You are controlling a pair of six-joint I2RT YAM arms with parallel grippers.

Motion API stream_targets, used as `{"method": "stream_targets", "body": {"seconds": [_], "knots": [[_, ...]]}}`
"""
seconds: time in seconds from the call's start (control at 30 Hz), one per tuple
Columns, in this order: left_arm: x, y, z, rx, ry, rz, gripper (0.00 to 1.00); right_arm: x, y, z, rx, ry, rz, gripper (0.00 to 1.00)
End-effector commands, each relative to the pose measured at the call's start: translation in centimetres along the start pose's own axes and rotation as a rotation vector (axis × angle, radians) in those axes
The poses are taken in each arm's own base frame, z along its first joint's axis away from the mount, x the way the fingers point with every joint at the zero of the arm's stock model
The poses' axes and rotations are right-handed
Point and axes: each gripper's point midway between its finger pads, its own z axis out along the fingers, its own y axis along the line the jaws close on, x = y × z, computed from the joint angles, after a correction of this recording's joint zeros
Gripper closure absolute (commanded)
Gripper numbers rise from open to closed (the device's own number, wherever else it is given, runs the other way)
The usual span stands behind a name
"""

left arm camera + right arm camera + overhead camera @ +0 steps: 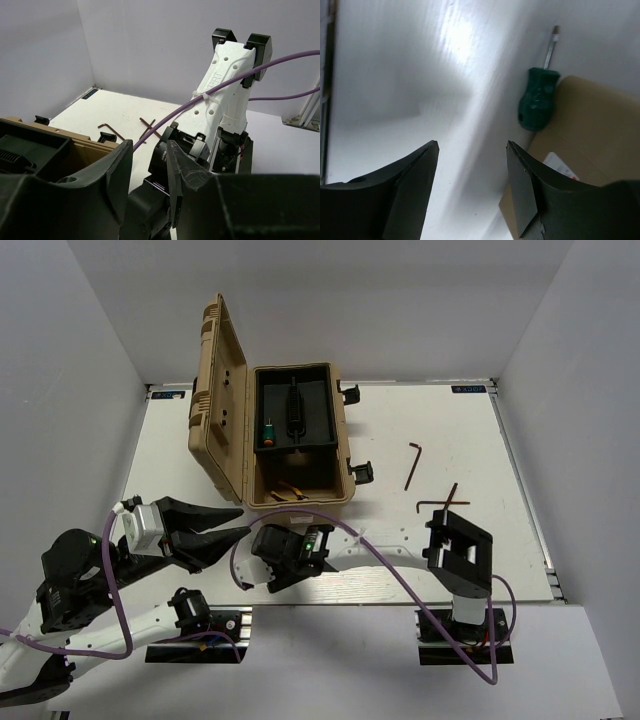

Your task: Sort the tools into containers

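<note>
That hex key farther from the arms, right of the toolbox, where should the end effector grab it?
I'd grip the hex key at the middle of its long leg, coming straight down and closing across it. It lies flat on the table, too thin to take from the side, with bare table either side of that leg.

Two hex keys (411, 468), two green screwdrivers (537, 100) and one open tan toolbox (215, 420) are visible.

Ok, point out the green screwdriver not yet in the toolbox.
The screwdriver lying on the table beside the toolbox; the other screwdriver sits in its black tray.
</note>
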Motion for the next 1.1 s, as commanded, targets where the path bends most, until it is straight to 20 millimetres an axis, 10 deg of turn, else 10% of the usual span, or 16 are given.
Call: {"method": "stream_targets", "body": {"seconds": [0.0, 0.4, 1.07], "knots": [[0.2, -0.1, 0.0, 0.008, 0.015, 0.005, 0.56, -2.2, -2.9, -0.5, 0.1, -0.044, 0.013, 0.37], [0.5, -0.3, -0.1, 0.018, 0.024, 0.004, 0.56, -5.1, -4.1, 1.9, 0.103, -0.067, -0.035, 0.38], [0.4, -0.2, -0.8, 0.009, 0.026, 0.004, 0.56, -2.0, -4.1, 5.2, -0.01, -0.048, 0.003, 0.41]]}}
